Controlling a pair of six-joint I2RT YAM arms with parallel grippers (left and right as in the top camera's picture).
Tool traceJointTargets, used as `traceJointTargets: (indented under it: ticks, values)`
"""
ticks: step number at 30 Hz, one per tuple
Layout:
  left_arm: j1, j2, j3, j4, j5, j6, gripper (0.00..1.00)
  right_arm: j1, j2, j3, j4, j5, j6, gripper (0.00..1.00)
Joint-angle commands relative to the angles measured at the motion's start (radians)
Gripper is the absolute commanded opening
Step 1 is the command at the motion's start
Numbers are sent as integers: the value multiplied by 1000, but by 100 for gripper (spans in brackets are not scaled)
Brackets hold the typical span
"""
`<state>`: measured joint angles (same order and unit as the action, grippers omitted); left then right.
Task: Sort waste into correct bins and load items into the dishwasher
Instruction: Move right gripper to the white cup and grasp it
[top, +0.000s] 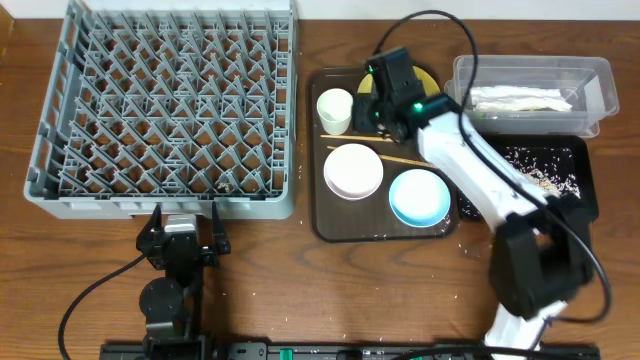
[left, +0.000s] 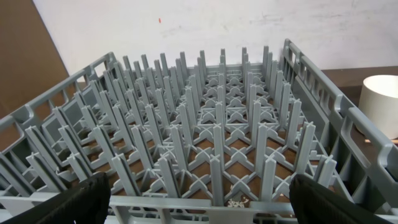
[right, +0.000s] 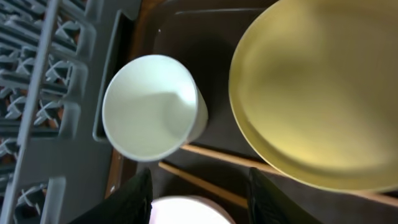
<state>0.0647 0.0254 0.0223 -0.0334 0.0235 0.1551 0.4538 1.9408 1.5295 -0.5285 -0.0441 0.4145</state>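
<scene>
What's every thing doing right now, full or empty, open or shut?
Rack, empty.
Cup, upright, empty.
Yellow plate, empty.
White bowl, empty.
Blue bowl, empty.
Chopsticks, lying flat.
Tub, holds wrapper.
Black tray, sprinkled with rice.
Left gripper, open.
Right gripper, open.

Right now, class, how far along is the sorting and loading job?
Done: wrapper lies in the clear tub, rice in the black tray. In hand: the right arm's jaws hover open over the chopsticks, between cup and plate. Remaining: those, plus white bowl and blue bowl, sit on the brown tray; the rack holds nothing.
</scene>
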Motion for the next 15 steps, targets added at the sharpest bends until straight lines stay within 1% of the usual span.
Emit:
traceJointTargets:
  ticks: [1,4,7,10,12,15]
  values:
    - [5,-2,-18,-37,-13,5,93,-2,95,117,-26,-40,20,46]
    - [5,-2,-18,-37,-13,5,93,-2,171,222,-68,-39,27,44]
    - [5,-2,-18,-37,-13,5,93,-2,232,303,-113,-39,27,38]
    - [5,-2,-18,-37,-13,5,93,-2,269,325,-131,-38,27,31]
    - [5,-2,-18,-37,-13,5,93,-2,287,325,-136,-32,27,29]
    - [5,-2,-18,-37,-13,5,93,-2,307,325,-137,-32,27,24]
